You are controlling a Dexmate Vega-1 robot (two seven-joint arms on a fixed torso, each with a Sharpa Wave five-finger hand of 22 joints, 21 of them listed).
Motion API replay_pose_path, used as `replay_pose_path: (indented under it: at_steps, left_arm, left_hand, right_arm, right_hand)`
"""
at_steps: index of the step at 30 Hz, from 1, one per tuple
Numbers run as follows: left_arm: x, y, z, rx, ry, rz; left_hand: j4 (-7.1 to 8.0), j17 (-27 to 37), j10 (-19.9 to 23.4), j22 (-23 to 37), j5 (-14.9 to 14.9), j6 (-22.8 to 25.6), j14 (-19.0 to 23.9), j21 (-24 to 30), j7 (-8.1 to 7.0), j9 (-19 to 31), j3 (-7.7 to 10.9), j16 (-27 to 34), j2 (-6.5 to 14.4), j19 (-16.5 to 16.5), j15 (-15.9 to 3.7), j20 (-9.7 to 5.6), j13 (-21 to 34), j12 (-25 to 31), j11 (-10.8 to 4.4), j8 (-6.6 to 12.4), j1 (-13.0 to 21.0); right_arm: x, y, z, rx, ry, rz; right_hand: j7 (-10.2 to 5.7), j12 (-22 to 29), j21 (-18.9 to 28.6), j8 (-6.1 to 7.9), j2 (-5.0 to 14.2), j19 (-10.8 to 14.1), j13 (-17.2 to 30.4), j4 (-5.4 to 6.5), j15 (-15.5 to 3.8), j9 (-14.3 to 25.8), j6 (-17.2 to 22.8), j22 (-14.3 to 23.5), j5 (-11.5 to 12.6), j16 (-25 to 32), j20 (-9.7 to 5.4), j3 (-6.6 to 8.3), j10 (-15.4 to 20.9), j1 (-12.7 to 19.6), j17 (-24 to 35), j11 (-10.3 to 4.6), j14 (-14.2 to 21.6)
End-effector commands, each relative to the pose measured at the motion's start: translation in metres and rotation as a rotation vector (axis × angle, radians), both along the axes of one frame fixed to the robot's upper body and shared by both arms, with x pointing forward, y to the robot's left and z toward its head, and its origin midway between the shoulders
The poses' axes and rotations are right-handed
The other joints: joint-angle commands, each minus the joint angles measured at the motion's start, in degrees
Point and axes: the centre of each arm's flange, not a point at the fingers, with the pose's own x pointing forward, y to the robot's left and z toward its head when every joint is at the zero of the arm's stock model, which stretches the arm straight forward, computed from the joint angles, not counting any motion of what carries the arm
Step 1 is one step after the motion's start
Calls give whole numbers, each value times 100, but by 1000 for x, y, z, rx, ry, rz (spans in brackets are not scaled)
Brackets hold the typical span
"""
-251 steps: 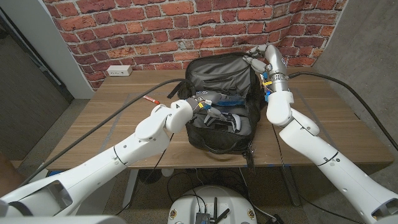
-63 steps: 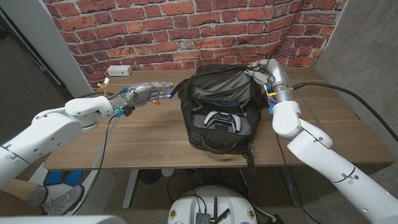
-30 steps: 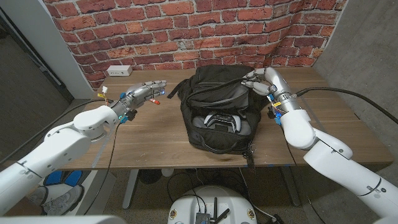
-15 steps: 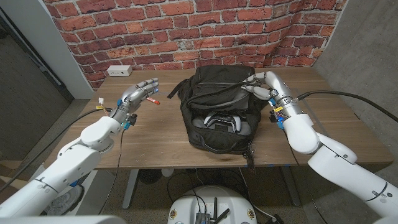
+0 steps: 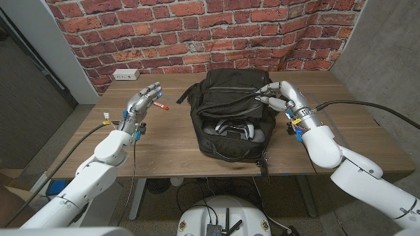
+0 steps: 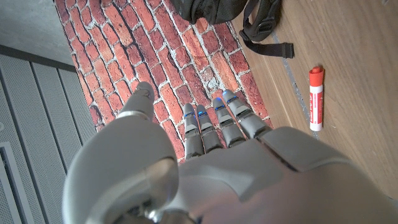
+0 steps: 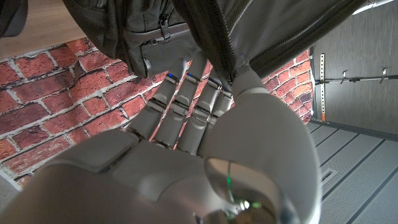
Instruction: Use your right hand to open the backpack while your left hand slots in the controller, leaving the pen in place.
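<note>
While right hand (image 5: pixel 279 96) pinching limp black fabric backpack (image 5: pixel 230 118) flap, left hand (image 5: pixel 141 105) spread, empty, beside slim pen (image 5: pixel 160 105)

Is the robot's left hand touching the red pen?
Apart. In the head view the left hand hovers open beside the pen; the left wrist view shows bare table between its fingers and the pen.

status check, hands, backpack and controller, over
Left hand open, empty, near pen. Right hand grips backpack flap. Controller inside. Nothing in the way.
</note>
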Motion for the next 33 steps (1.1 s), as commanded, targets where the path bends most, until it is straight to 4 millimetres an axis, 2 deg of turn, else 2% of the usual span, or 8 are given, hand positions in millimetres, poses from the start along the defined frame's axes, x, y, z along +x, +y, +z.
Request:
replay_pose_path:
  at_steps: [1, 11, 15, 19, 33]
  left_arm:
    - [14, -1, -9, -68, -37, 35]
    - [23, 0, -11, -91, -49, 40]
    - [28, 1, -11, -88, -34, 37]
    - [31, 2, -11, -89, -27, 30]
    - [37, 4, -10, -82, -11, 28]
  left_hand:
    - [6, -4, -63, 15, -16, -71, -60, 12, -13, 10, 47, -32, 15, -26, -495, -546, 17, -12, -10, -25, -21]
    - [5, -2, -175, 17, -23, -207, -189, -11, -65, 7, 39, -32, 28, -118, -485, -556, 15, -19, -16, -31, -58]
    - [8, 1, -272, 17, -26, -306, -262, -24, -56, 5, 34, -25, 43, -184, -487, -569, 14, -28, -16, -34, -83]
    - [11, 2, -351, 16, -29, -393, -316, -27, -50, 4, 26, -21, 51, -221, -451, -557, 13, -32, 69, -37, -111]
    - [11, 0, -366, 15, -30, -450, -328, -19, -32, 2, 21, -3, 64, -239, -418, -540, 12, -6, 60, -22, -139]
  right_arm:
    - [-6, -5, -14, -35, 8, 35]
    - [-10, -6, -25, -63, 34, 48]
    - [-11, -5, -31, -79, 58, 46]
    - [-13, -5, -36, -86, 76, 40]
    - [-14, -6, -47, -136, 133, 37]
  right_hand:
    - [5, -17, 21, 14, 140, -39, 23, -3, -592, 33, 16, 14, 49, -18, -831, 24, -33, 90, 21, 20, -69]
    - [-24, -53, 12, 20, 79, -105, 20, -31, -597, 32, 41, 13, 45, -77, -821, 9, -72, 102, 18, 7, -175]
    - [-81, -85, -1, 17, 46, -156, 8, -33, -595, 31, 39, 12, 40, -104, -813, -8, -112, 93, 21, 1, -234]
    - [-126, -109, -13, 8, 26, -202, 8, -29, -583, 32, 20, 10, 38, -132, -801, -20, -151, 85, 22, -22, -295]
    - [-192, -241, -13, -53, -87, -258, -35, -18, -573, 39, -124, -1, 21, -177, -719, -119, -340, 43, 82, -29, -511]
